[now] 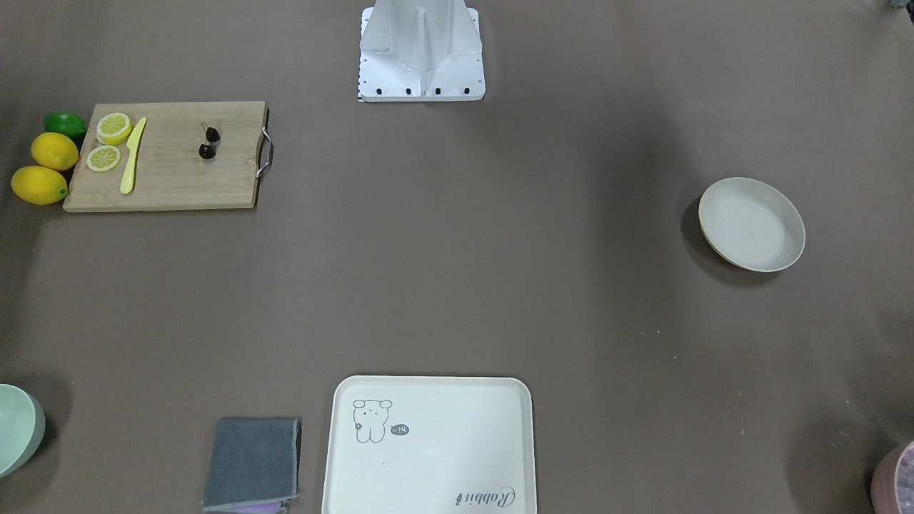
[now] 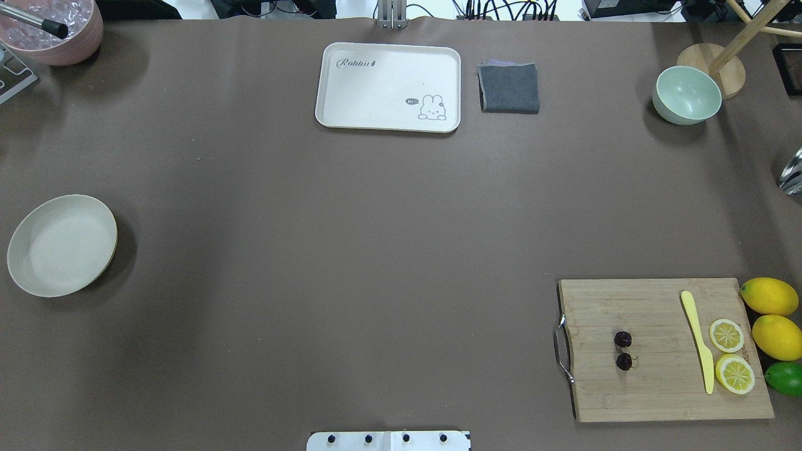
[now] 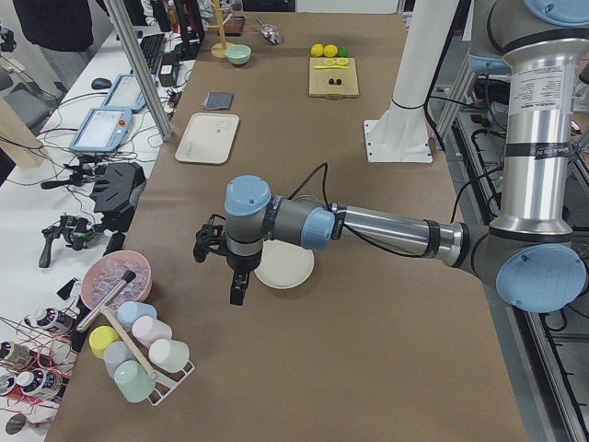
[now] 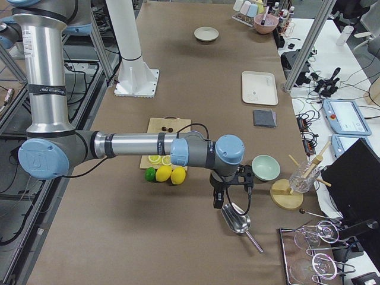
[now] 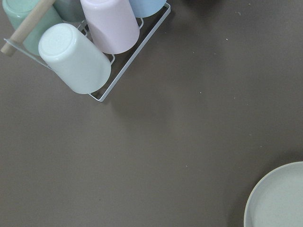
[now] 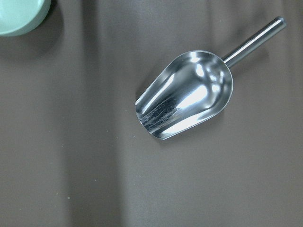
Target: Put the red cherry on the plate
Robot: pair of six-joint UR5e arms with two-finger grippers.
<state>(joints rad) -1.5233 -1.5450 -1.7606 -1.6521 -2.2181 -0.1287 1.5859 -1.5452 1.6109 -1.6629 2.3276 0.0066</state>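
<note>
The red cherry (image 2: pixel 623 351) is a pair of tiny dark maroon fruits lying on a bamboo cutting board (image 2: pixel 651 388) at the near right of the table; it also shows in the front view as red cherry (image 1: pixel 208 143). The plate (image 2: pixel 61 244), round and cream-white, sits far off at the table's left end with nothing in it. My left gripper (image 3: pixel 236 295) hangs just beside the plate (image 3: pixel 293 269), toward the table's end. My right gripper (image 4: pixel 217 202) hovers over a metal scoop (image 4: pixel 236 219), beyond the board. Both show only in the side views, so I cannot tell whether they are open or shut.
On the board lie a yellow knife (image 2: pixel 698 341) and lemon slices (image 2: pixel 727 335); two lemons (image 2: pixel 769 295) and a lime (image 2: pixel 786 378) sit beside it. A cream tray (image 2: pixel 388 86), grey cloth (image 2: pixel 509 88) and green bowl (image 2: pixel 687 94) line the far edge. A cup rack (image 5: pixel 90 42) stands near the plate.
</note>
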